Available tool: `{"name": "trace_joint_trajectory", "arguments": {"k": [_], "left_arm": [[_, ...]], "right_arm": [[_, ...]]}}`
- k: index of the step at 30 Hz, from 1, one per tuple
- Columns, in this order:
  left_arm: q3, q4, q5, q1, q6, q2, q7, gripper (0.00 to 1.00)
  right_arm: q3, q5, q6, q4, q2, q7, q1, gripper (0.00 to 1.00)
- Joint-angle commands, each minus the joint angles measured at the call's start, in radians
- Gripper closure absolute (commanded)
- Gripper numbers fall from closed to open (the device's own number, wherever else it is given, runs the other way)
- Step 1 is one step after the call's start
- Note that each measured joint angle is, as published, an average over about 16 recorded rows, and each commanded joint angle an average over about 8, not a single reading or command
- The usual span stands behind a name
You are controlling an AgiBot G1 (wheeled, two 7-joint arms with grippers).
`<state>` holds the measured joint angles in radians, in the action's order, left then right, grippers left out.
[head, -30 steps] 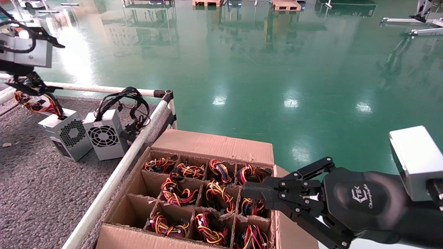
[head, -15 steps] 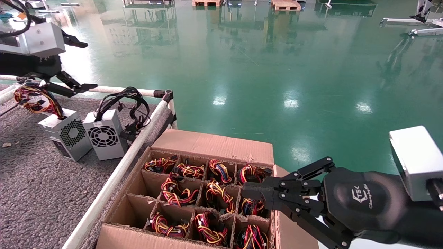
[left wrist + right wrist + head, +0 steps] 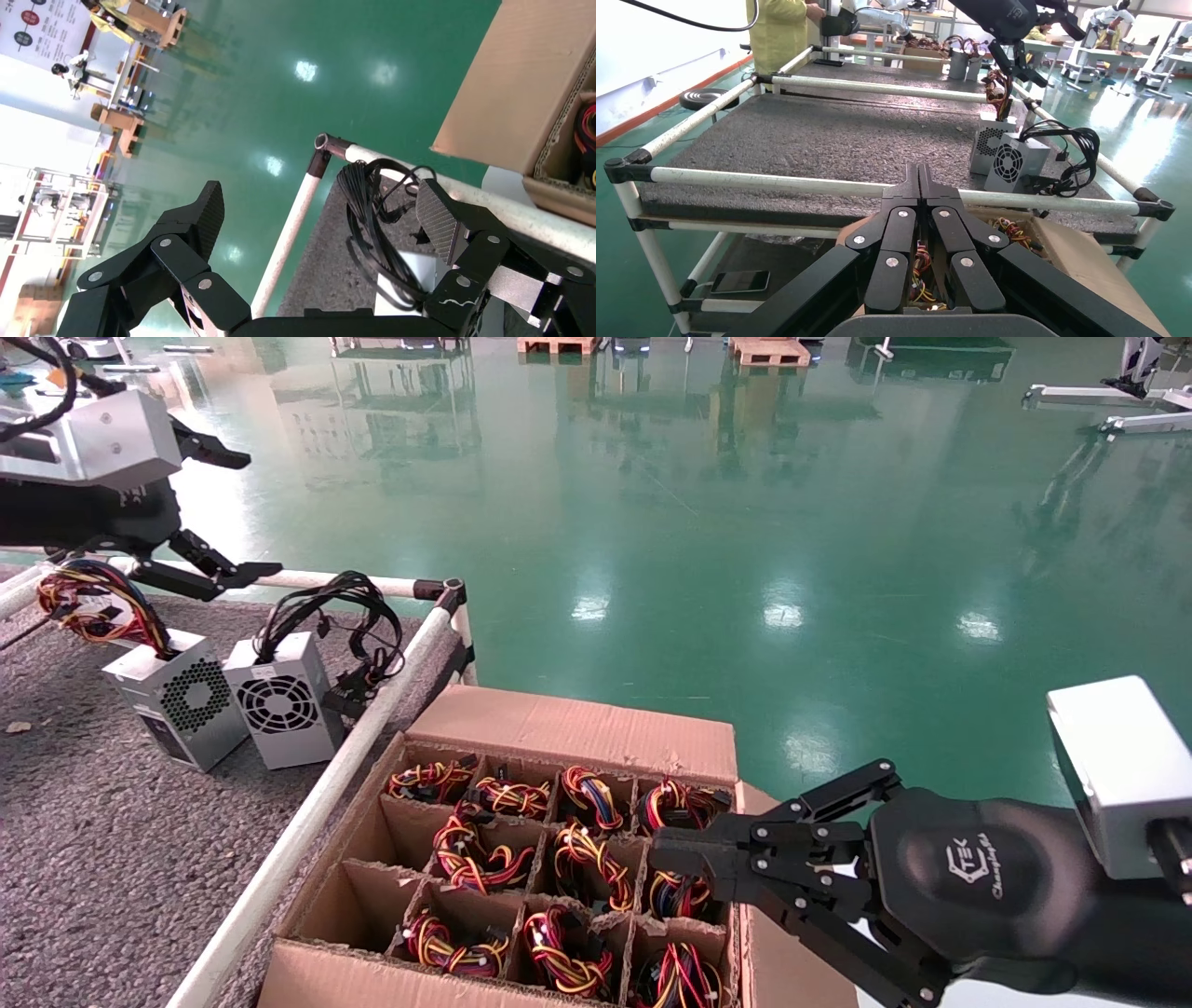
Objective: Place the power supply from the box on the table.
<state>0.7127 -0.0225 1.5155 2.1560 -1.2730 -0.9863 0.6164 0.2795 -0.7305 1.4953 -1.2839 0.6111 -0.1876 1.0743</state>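
- Take the box [image 3: 521, 859] as your landmark: the table [image 3: 84, 859] lies along its left side, with a white rail [image 3: 307, 822] between them.
- The power supply [image 3: 177, 696] stands on the table, beyond the box's far-left corner, its honeycomb face toward the camera and its coloured wires [image 3: 93, 603] rising from its top end.
- It sits just beside the whiter unit [image 3: 284, 696], which is the nearer of the 2 to the box; whether they touch you cannot tell.
- Your left gripper [image 3: 209, 509] hangs above and a little behind both units, farther from the box than they are. Its jaws are spread wide and hold nothing; the left wrist view shows both fingers [image 3: 197, 225] well apart over the black cables [image 3: 365, 210].
- The relation that counts: the power supply lies below and to the left of the left gripper, not between its fingers, and its long axis runs up toward the wires. I judge this placement done.
- For a next unit, the box is to the gripper's right and nearer the robot, with wire bundles filling most cells and 2 near-left cells looking empty.
- Your right gripper [image 3: 666, 859] is over the box's right edge, the nearer arm to the box, jaws pressed together and empty in the right wrist view [image 3: 918, 184].
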Motion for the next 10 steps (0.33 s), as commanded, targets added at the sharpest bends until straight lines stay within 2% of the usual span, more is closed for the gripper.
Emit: {"name": "trace_joint_trajectory", "arguments": {"k": [1,10], "left_arm": [[-0.003,0.013,-0.006,-0.010,-0.001,0.003,-0.007,0.00],[-0.023,0.077,-0.043,-0.062,-0.010,0.021,-0.045,0.00]], "right_arm": [[0.000,0.000,0.000,0.000,0.000,0.000,0.000,0.00],[0.000,0.000,0.000,0.000,0.000,0.000,0.000,0.00]]}}
